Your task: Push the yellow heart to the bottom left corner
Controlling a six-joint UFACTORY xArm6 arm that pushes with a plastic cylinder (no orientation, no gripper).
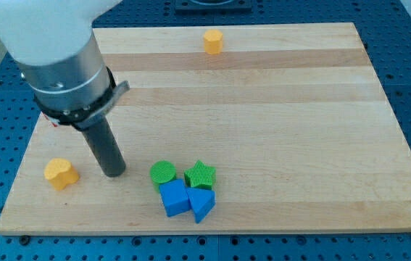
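The yellow heart (61,173) lies near the view's bottom left, a short way in from the board's left edge. My tip (113,174) rests on the board just to the right of the heart, with a small gap between them. The rod rises up and left into the arm's grey and white body. A second yellow block, a small hexagon (213,41), sits near the view's top centre.
A cluster lies right of my tip at the view's bottom centre: a green cylinder (163,172), a green star (201,175), a blue cube (175,197) and a blue triangle (202,204). The wooden board (277,109) lies on a blue perforated table.
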